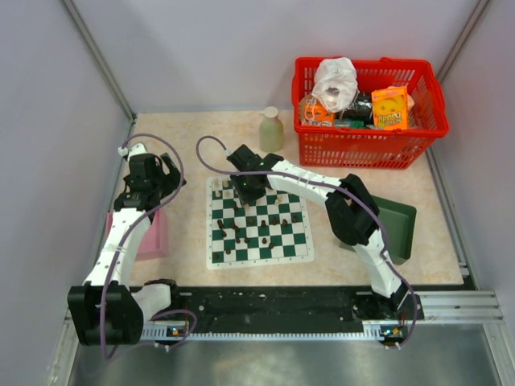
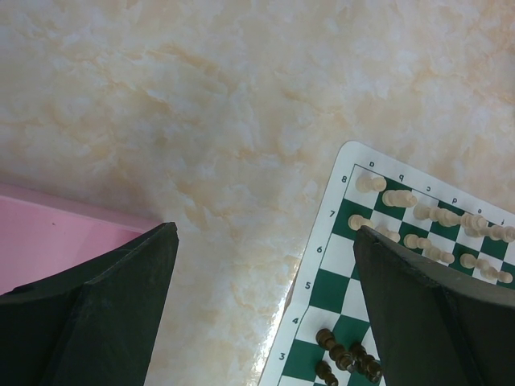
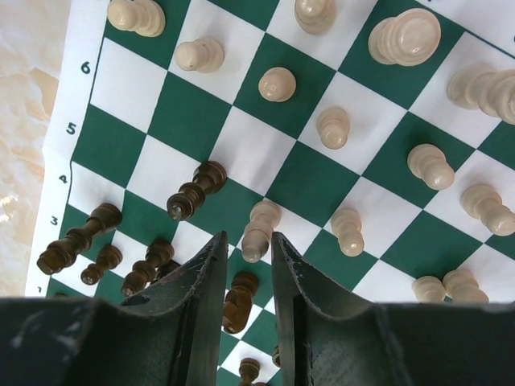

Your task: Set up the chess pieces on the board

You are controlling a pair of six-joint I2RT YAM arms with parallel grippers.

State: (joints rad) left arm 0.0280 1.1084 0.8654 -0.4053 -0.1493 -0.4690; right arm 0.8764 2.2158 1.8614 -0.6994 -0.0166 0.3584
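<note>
A robot lab cell: blank panel walls point(image 1: 201, 48) in metal framing point(image 1: 96, 56) enclose the marbled table point(image 1: 201, 133).

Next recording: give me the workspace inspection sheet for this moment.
Surface: beige marbled table.
Job's things: board lies flat; pale pieces mostly toward its far side; dark pieces scattered nearer, some seemingly toppled.
Clutter: red basket of packets, bottle, pink tray, green tray.
Jaws: left jaws wide open, empty, over bare table; right jaws nearly together above the board, grip unclear.
Cables: purple cables loop above the table.
Surroundings: pale walls; metal framing.
</note>
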